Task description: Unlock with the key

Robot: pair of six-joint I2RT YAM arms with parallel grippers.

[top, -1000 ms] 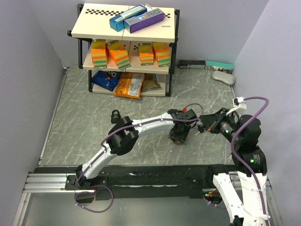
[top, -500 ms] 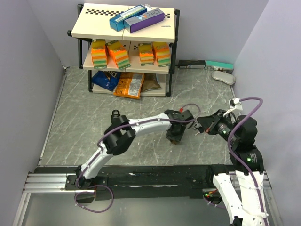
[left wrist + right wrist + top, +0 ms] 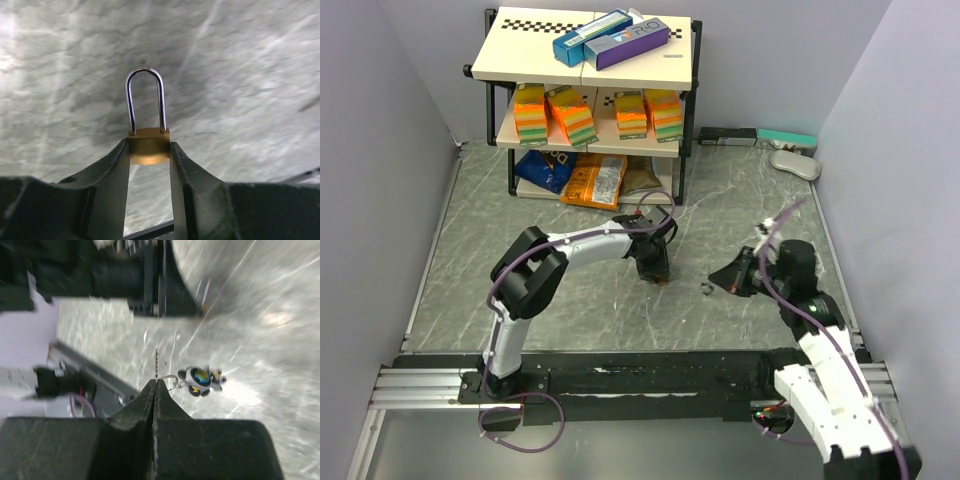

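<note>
My left gripper (image 3: 149,152) is shut on a brass padlock (image 3: 149,147), gripping its body from both sides above the marble floor. The steel shackle (image 3: 145,97) points away from the camera, with both legs seated in the body. In the top view the left gripper (image 3: 657,268) is at the centre of the floor. My right gripper (image 3: 155,384) is shut on a thin key (image 3: 156,365), whose blade sticks out past the fingertips. A round white and blue charm (image 3: 201,377) hangs from its ring. In the top view the right gripper (image 3: 725,281) is well to the right of the padlock, apart from it.
A black-framed shelf (image 3: 590,60) stands at the back with boxes, sponges and snack bags. A flat box (image 3: 755,136) and a white object (image 3: 794,163) lie at the back right. Grey walls close both sides. A black rail (image 3: 620,375) runs along the near edge.
My left gripper has carried the padlock left and a little back, away from the right gripper. The right arm has dropped lower and moved the key left and toward the near edge, and the two are now apart.
</note>
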